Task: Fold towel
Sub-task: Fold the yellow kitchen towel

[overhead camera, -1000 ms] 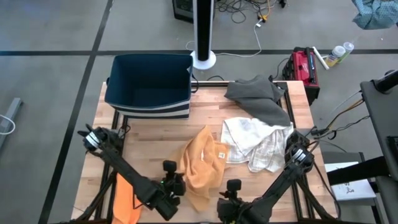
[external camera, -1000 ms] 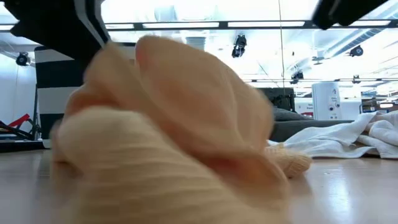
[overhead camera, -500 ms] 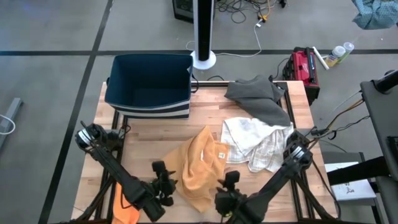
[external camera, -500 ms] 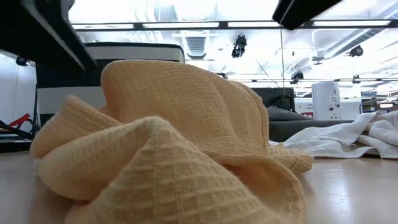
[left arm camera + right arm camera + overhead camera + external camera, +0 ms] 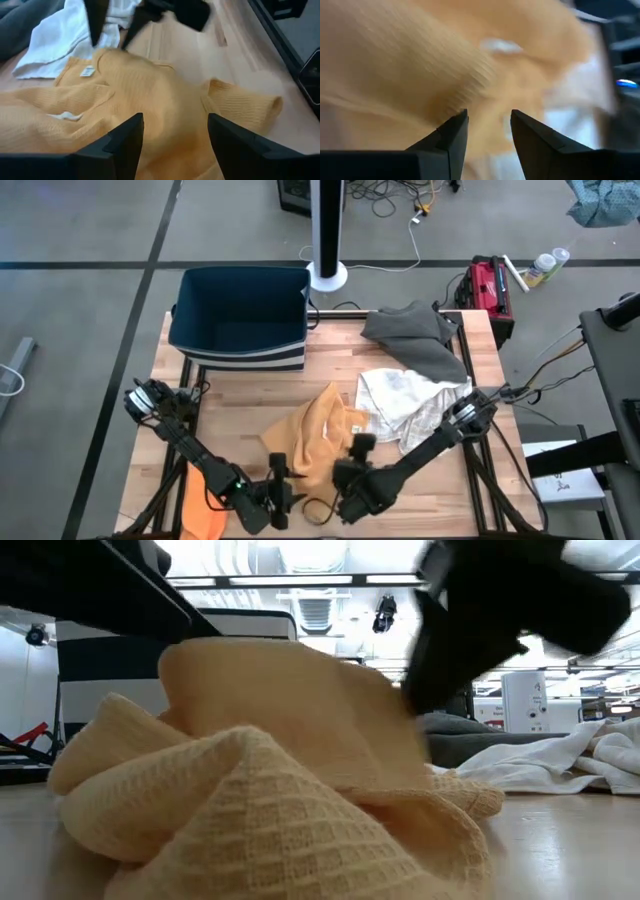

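High view is showing the orange towel lying crumpled at the near middle of the table, and I am keeping my left pincer and right pincer apart, empty, each seeking one loose corner before closing.

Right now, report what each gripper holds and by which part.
Nothing is held. The left gripper is open, apart from the orange towel. The right gripper is open too, with the towel beyond its fingertips.
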Robot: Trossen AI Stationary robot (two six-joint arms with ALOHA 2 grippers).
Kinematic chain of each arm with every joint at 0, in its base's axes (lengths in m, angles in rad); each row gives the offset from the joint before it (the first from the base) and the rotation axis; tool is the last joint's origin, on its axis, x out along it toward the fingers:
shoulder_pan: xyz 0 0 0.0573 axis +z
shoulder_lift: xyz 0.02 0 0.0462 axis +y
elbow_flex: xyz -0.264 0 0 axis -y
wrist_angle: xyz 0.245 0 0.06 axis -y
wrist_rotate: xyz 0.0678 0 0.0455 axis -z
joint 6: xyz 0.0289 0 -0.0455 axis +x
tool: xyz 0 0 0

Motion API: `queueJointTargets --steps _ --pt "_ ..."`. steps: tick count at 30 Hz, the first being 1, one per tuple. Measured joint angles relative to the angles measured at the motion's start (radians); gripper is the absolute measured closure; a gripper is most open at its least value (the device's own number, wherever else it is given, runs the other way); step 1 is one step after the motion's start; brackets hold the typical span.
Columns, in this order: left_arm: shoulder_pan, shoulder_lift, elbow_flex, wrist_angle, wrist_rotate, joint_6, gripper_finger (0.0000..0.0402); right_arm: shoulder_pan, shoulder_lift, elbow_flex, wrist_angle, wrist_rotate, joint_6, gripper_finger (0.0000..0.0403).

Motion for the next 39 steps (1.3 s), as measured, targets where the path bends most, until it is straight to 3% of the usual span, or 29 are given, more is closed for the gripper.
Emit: queueJointTargets --steps 4,9,13,21,27,34,39 --pt "0.024 0.0 -0.012 -0.004 0.006 -0.019 0.0188 0.014 0.0 0.012 0.349 -0.147 -0.196 0.0254" --pt "0.066 0.001 -0.024 0.003 0.148 -0.03 0.018 0.038 -0.002 0.037 0.637 -0.276 -0.348 0.025" --pt "0.077 0.001 -0.042 0.005 0.167 -0.013 0.0176 0.049 -0.002 0.053 0.595 -0.268 -0.34 0.0251" --pt "0.065 0.002 -0.042 0.058 0.159 0.048 0.0185 0.086 -0.001 0.051 0.272 -0.152 -0.127 0.0264" --pt "0.052 0.002 -0.04 0.164 0.187 0.094 0.019 0.122 0.013 0.007 0.085 -0.151 -0.033 0.0267" --pt "0.05 0.002 -0.04 0.179 0.193 0.095 0.0188 0.119 0.087 -0.024 0.154 -0.177 0.026 0.0252" --pt "0.039 0.002 -0.042 0.178 0.218 0.078 0.0177 0.105 0.095 -0.002 0.419 -0.169 -0.066 0.0243"
